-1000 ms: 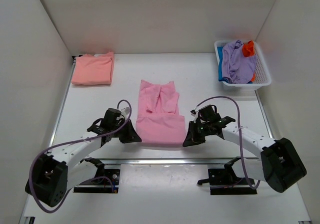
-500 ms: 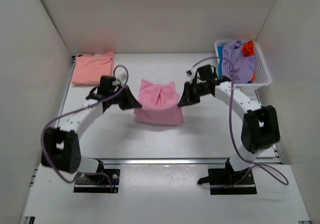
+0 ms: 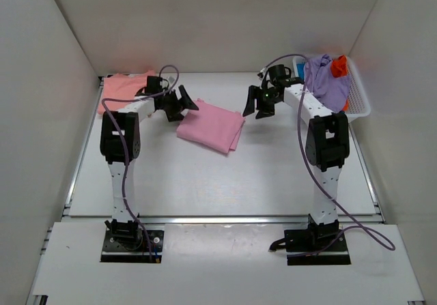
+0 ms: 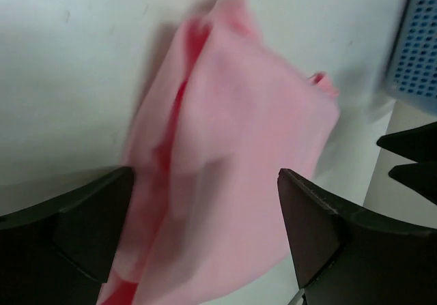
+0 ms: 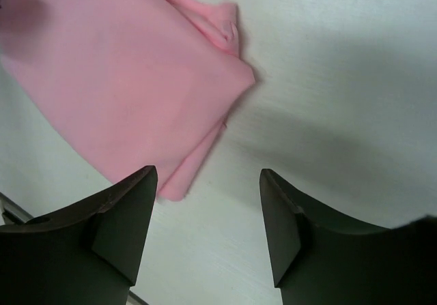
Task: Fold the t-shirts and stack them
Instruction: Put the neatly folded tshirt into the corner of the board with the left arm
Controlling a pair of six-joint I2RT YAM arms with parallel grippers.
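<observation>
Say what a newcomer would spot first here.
The folded pink shirt lies askew in the middle, with the left hand and the right hand open on either side of it, holding nothing. Next come the salmon shirt folded at the far left, and the basket at the far right, heaped with a lavender shirt.

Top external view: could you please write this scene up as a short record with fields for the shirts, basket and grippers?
pink shirt: folded, lying askew in the middle, held by neither gripper
salmon shirt: far-left corner, partly hidden by the left arm
basket: far right, holding lavender shirt and orange shirt
left gripper: open, over the pink shirt
right gripper: open, empty, near the pink shirt's corner
</observation>
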